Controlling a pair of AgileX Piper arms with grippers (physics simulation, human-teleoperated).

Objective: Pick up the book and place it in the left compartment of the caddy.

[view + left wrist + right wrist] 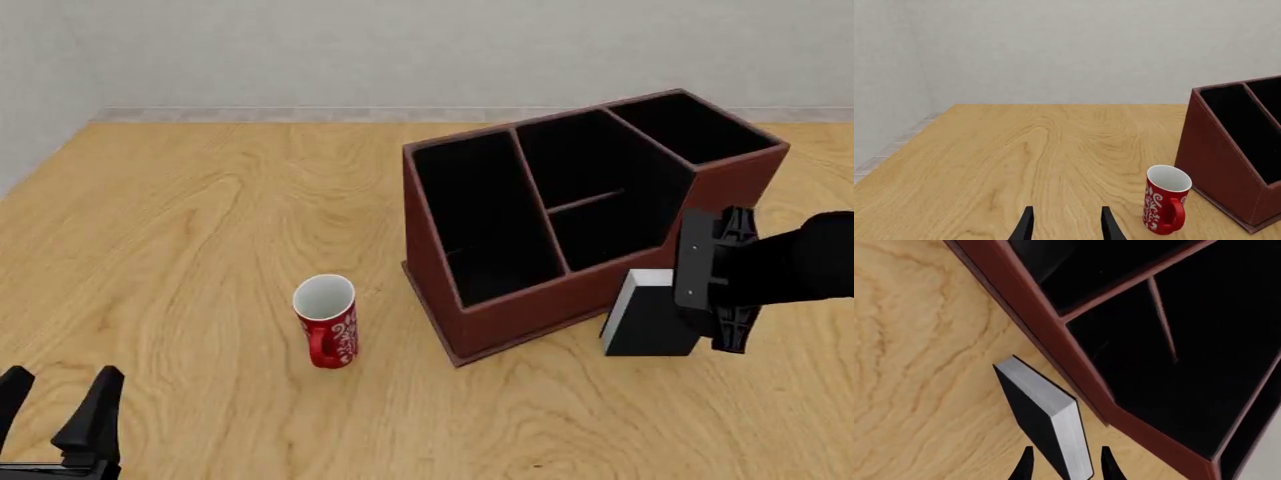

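Note:
The book (647, 318), black with white page edges (1071, 427), stands on the table just right of the caddy's near right corner. My right gripper (707, 295) is open, one finger on each side of the book (1044, 425), with a small gap showing at the page side. The reddish-brown caddy (534, 315) sits mid-table; its long left compartment (481, 220) holds nothing. The caddy (1214, 155) and that slot (1244, 130) also show in the left wrist view. My left gripper (60, 415) is open at the near left edge, holding nothing.
A red mug (326, 320) with white swirls stands upright left of the caddy, also seen as the mug (1165, 200) in the left wrist view. Bare wooden tabletop (200, 230) stretches left of it. A grey wall runs behind the table.

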